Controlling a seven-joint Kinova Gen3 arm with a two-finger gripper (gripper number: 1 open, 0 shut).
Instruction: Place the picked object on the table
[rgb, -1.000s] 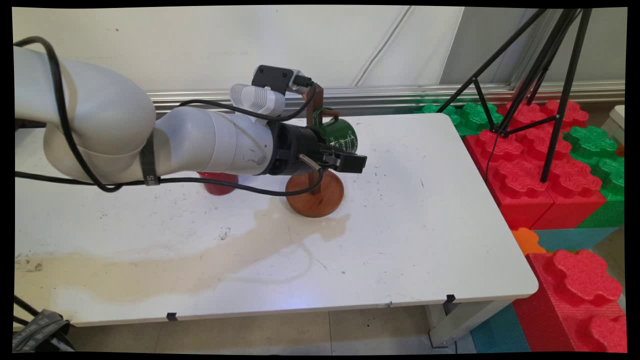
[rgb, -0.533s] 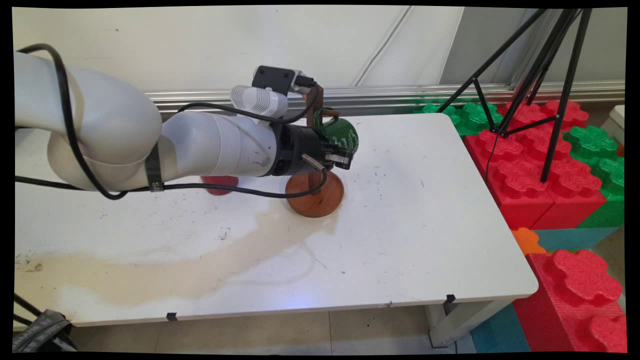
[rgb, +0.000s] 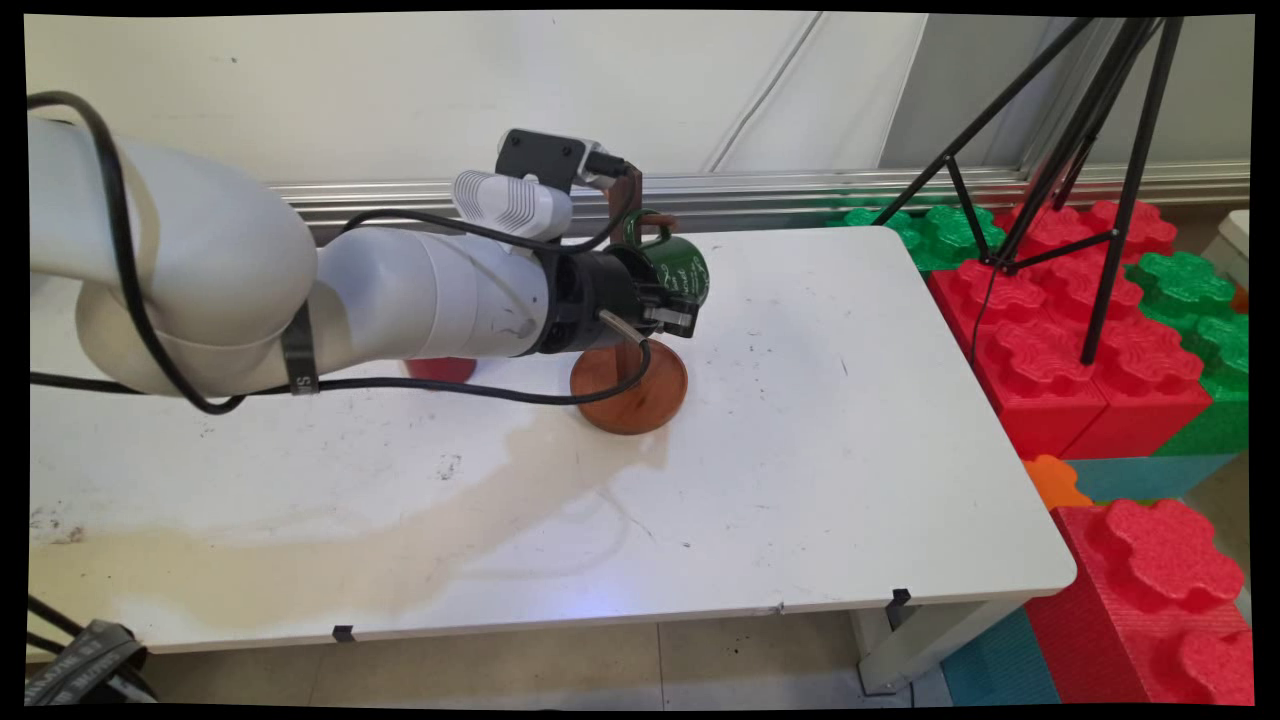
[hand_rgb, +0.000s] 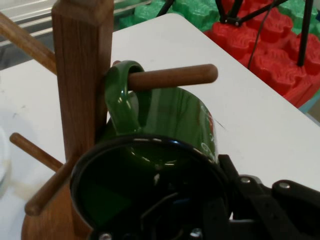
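Near the middle of the main view, my pincer (rgb: 672, 300) is closed on the rim of a green mug (rgb: 678, 266), which hangs by its handle on a peg of a wooden mug tree (rgb: 630, 385). The tree's round base sits on the white table (rgb: 850, 450), just above my arm's long tan shadow (rgb: 400, 530), which runs toward the lower left of the frame. Partly hidden under my arm, left of the tree's base, a red cup (rgb: 440, 369) stands on the table. At the right of the frame, red and green foam blocks (rgb: 1090, 340) are stacked beside the table, with a black tripod (rgb: 1100, 150) standing over them.

Through the hand view, the green mug (hand_rgb: 165, 150) fills the lower centre, its dark mouth turned toward me. Its handle is looped over a horizontal peg (hand_rgb: 175, 76) that sticks out from the mug tree's upright post (hand_rgb: 80, 75) at the upper left. One finger is inside the mug's mouth and the other lies against its outer wall at the lower right, so the mug's wall is pinched between them. White tabletop and red blocks show behind.
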